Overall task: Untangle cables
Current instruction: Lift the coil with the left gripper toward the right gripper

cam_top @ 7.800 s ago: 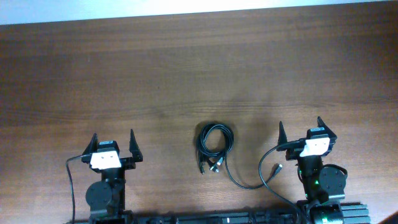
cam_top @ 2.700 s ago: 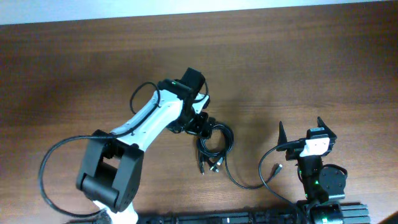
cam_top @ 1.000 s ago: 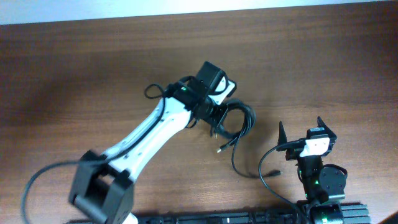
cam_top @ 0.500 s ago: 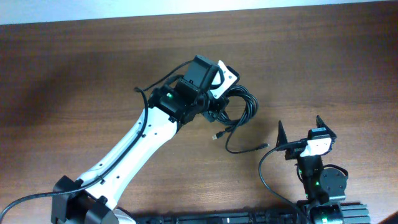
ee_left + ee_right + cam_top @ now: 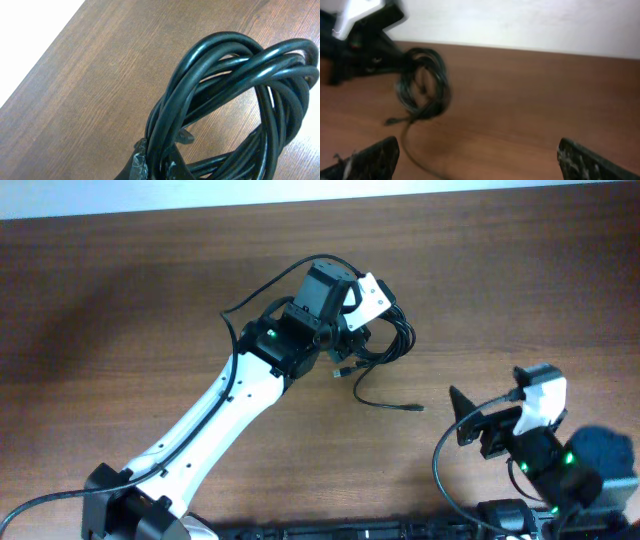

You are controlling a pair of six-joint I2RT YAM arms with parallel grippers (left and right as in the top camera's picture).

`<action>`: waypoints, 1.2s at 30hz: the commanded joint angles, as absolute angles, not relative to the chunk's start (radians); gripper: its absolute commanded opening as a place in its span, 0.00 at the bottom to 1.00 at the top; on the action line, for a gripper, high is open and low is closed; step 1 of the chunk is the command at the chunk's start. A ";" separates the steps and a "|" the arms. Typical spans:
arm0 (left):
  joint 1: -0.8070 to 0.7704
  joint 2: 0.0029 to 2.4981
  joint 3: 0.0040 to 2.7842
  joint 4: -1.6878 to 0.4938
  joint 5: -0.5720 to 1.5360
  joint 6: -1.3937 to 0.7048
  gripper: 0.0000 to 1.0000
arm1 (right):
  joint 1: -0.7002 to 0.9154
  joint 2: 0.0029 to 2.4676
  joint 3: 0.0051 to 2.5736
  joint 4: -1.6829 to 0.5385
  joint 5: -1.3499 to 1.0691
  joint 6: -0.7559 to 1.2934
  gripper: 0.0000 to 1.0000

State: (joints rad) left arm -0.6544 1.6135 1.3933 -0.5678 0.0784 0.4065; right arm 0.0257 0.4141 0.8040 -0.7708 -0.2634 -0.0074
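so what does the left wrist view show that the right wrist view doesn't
Only the left wrist view: a close look at the cables, with separate strands crossing each other, pinched in the left hand at the bottom edge. Only the right wrist view: the right hand, its fingers wide open with nothing between them, one loose tail trailing below the coil, and a pale wall behind. Both show the black coil and the wooden table.
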 commanded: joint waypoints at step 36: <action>-0.657 1.477 1.417 -0.562 0.162 -0.068 0.00 | 0.026 0.812 1.042 -0.838 -0.820 -0.044 0.04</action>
